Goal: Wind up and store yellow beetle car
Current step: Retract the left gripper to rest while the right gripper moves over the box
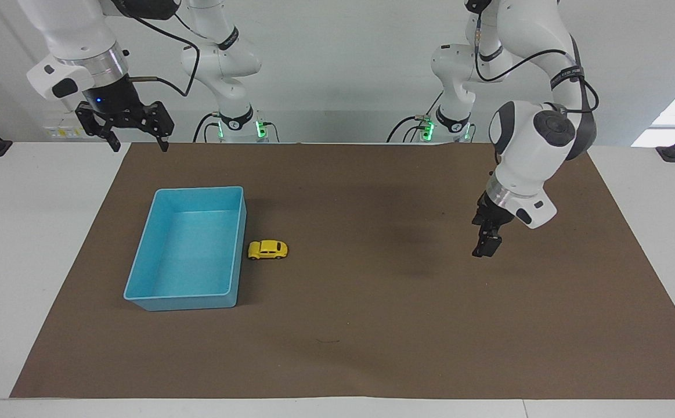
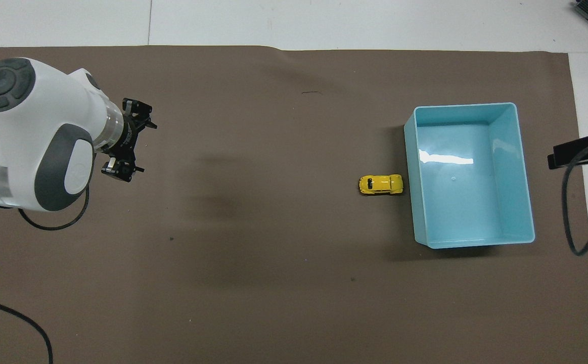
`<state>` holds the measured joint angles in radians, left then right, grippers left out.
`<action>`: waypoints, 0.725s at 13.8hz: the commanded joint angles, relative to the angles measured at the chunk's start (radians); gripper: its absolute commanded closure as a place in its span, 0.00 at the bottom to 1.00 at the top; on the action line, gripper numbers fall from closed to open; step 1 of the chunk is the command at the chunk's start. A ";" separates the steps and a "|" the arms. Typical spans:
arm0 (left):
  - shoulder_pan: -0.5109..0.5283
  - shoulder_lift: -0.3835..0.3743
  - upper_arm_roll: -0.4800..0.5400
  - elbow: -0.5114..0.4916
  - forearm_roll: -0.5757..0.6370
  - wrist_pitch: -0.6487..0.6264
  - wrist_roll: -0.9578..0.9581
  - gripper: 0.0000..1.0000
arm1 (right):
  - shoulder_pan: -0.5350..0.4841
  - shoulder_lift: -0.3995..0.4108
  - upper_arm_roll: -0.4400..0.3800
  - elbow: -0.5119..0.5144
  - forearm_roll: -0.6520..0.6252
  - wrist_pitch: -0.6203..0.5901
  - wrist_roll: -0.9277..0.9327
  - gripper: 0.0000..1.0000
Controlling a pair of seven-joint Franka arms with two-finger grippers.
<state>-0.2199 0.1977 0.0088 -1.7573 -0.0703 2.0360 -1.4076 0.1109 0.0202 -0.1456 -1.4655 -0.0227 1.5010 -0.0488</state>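
The yellow beetle car stands on its wheels on the brown mat, right against the outer side wall of the blue tray. It also shows in the overhead view, beside the tray, which holds nothing. My left gripper is open and holds nothing; it hangs over the mat toward the left arm's end, well away from the car, and shows in the overhead view too. My right gripper is open and waits raised over the mat's edge beside the tray.
The brown mat covers most of the white table. One of the right gripper's fingers and a black cable show beside the tray in the overhead view.
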 commanded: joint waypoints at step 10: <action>0.155 -0.156 -0.006 -0.013 0.004 -0.166 0.835 0.00 | 0.010 -0.048 0.018 -0.009 0.006 -0.016 -0.034 0.00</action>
<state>-0.1029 0.0751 0.0125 -1.7574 -0.0701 1.9013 -0.7171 0.1220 -0.0103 -0.1298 -1.4623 -0.0226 1.4937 -0.0501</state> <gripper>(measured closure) 0.000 0.000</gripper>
